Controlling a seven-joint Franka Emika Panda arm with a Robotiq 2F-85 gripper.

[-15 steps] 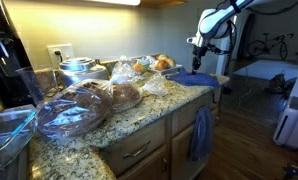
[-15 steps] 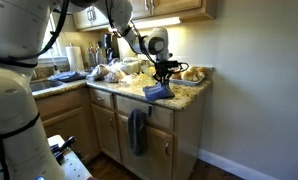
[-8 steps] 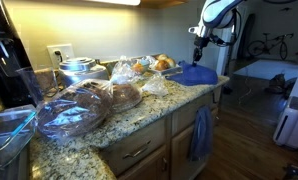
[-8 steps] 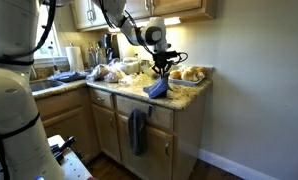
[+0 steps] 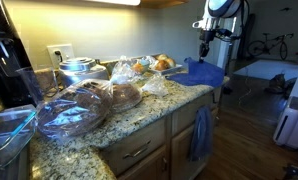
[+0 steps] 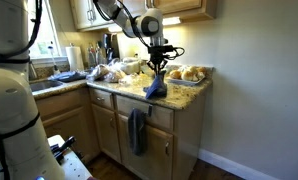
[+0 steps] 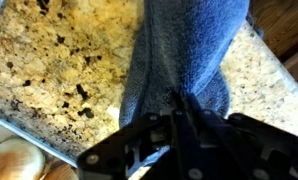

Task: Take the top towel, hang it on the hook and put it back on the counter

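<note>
The top towel (image 5: pixel 202 73) is bright blue and hangs bunched from my gripper (image 5: pixel 202 58) at the counter's far end. In an exterior view the same towel (image 6: pixel 155 87) droops with its lower edge at or just above the granite counter (image 6: pixel 184 98). My gripper (image 6: pixel 157 70) points straight down and is shut on the towel's top. In the wrist view the black fingers (image 7: pixel 179 112) pinch the blue cloth (image 7: pixel 184 45) above the speckled counter (image 7: pixel 59 60). No hook shows.
Bagged bread (image 5: pixel 124 95), a clear bowl (image 5: pixel 69 112), pots (image 5: pixel 77 68) and rolls (image 6: pixel 194 73) crowd the counter. A duller blue towel (image 5: pixel 200 133) hangs on the cabinet front (image 6: pixel 137 130). The counter edge (image 5: pixel 221 85) lies just beyond the gripper.
The gripper has risen, and the towel has gone from lying flat on the counter to hanging bunched beneath it.
</note>
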